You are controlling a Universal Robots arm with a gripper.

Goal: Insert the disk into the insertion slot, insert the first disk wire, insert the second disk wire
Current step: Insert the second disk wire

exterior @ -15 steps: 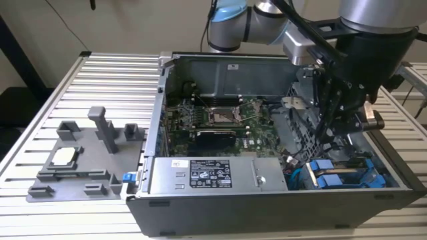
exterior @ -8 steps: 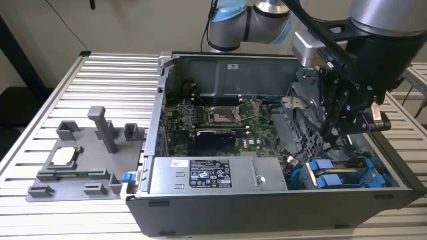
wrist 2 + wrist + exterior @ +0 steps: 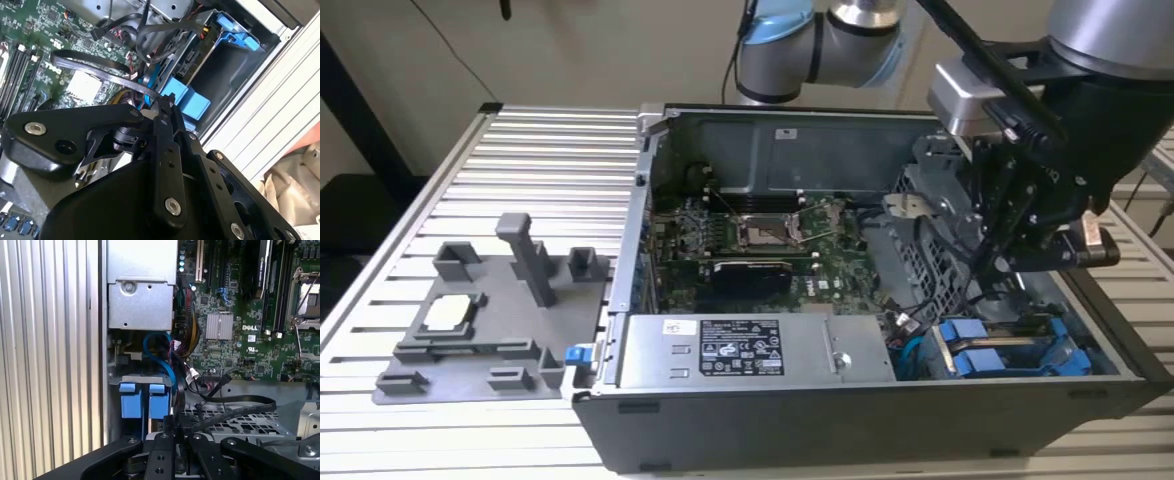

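— Claw state?
— The gripper (image 3: 179, 424) has its fingers drawn in narrow, with the end of a black flat wire (image 3: 240, 410) pinched between them. In both wrist views the wire loops away from the fingertips, over the edge of the motherboard (image 3: 235, 347).
— Where is it working?
— Inside the open computer case (image 3: 854, 420), at the near corner on the exterior view's right. The arm reaches down into the case there, and the fingertips hang just above two blue carrier ends (image 3: 145, 402).
— And the disk?
— Those two blue ends sit side by side in the drive bay (image 3: 145, 379), pushed in level with each other. Which of them is the disk's carrier I cannot tell, since the drive bodies are hidden.
— Any other wire?
— A blue wire (image 3: 169, 371) curves from beside the silver power supply (image 3: 142, 295) down toward the carriers. I cannot see where it ends.
— What carries the case?
— A slatted metal table (image 3: 547, 150). The case stands toward the table's edge on the exterior view's right. A grey fixture plate (image 3: 480, 320) lies near the opposite edge, well apart from the gripper.
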